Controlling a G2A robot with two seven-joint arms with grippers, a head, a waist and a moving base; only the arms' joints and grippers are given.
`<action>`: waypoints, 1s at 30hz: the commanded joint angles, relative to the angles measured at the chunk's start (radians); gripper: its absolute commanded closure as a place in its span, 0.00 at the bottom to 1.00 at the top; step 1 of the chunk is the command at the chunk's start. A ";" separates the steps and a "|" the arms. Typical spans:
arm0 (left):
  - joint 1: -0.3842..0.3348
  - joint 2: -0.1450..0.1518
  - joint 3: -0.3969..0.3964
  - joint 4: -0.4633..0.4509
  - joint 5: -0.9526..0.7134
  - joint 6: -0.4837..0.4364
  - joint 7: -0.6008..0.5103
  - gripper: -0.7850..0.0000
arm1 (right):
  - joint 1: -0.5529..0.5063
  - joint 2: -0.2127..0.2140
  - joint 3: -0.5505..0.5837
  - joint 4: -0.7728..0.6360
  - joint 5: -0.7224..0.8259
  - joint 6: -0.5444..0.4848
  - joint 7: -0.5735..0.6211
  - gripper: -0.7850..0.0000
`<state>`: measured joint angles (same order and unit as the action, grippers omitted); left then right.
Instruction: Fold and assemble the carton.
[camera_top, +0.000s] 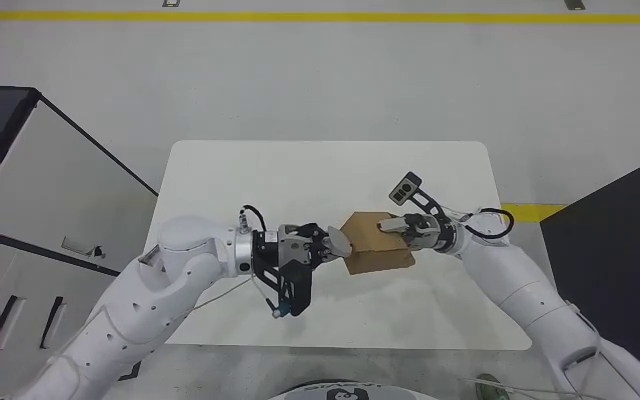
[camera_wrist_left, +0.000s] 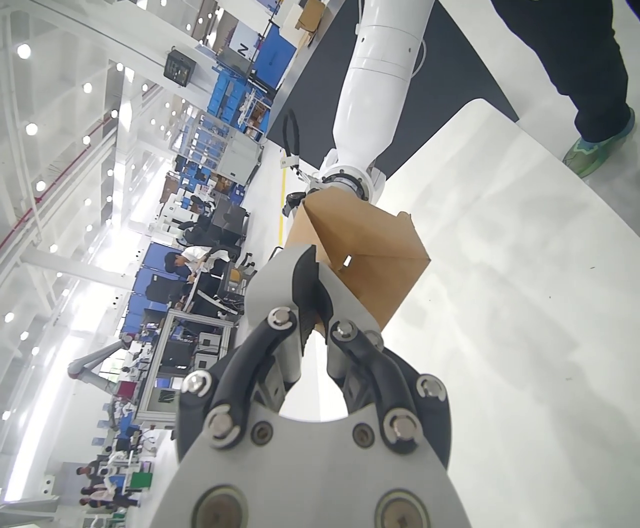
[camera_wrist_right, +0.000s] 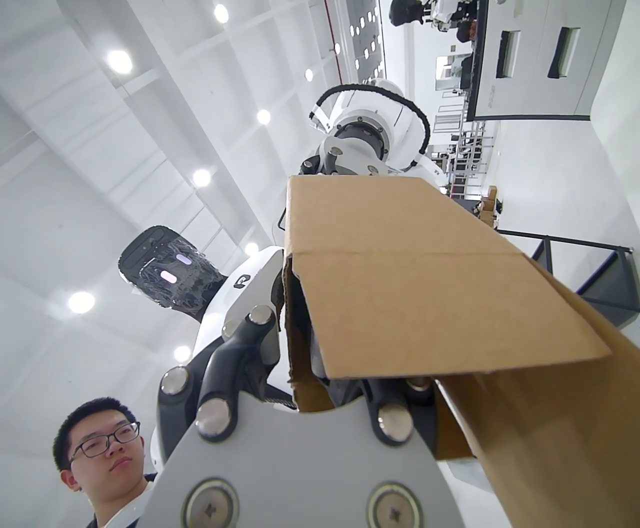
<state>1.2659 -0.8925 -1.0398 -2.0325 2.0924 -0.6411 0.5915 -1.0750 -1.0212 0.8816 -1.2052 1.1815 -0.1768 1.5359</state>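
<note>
In the top view, the left arm comes in from the lower left of the frame. At centre, just left of the carton (camera_top: 378, 243), the left gripper (camera_top: 338, 242) is clenched on the carton's left-hand corner. The carton is plain brown cardboard over the middle of the white table (camera_top: 300, 170), slightly right of centre. It is turned askew, with a paler upper face and a darker face toward the lower edge. Whether it rests on the table or hangs just above it cannot be told. On its upper right edge the right gripper (camera_top: 402, 226) grasps the cardboard, and its arm runs off to the lower right.

In the left wrist view, the left gripper (camera_wrist_left: 320, 282) sits at lower centre, its fingers (camera_wrist_left: 345, 300) pinched together with a strip of brown board between them. Beyond it, the carton (camera_wrist_left: 370, 245) shows sharp folded edges meeting at a point on the right. There is a diagonal crease across its face and a small slot cut near the middle. The table (camera_wrist_left: 500, 325) spreads across the right.

In the right wrist view, the right gripper (camera_wrist_right: 305, 365) at lower centre is closed on a wall of the carton (camera_wrist_right: 425, 300), with one finger (camera_wrist_right: 260, 340) outside and the other mostly hidden inside. A wide creased flap juts toward the lower right, with dark interior beneath it.
</note>
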 joint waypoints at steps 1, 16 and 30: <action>-0.007 -0.002 0.013 0.005 0.007 -0.001 0.000 1.00 | 0.002 0.001 -0.006 -0.001 -0.001 -0.001 0.000 1.00; -0.017 -0.007 0.023 0.041 -0.010 0.017 -0.038 1.00 | 0.010 0.011 -0.035 -0.001 0.009 -0.018 0.000 1.00; -0.010 -0.007 0.031 0.030 0.017 0.025 -0.073 1.00 | -0.021 0.013 0.001 -0.037 -0.023 -0.003 -0.048 1.00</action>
<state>1.2567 -0.9003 -1.0108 -2.0009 2.1022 -0.6112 0.5194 -1.0932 -1.0088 0.8772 -1.2395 1.1619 -0.1819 1.4868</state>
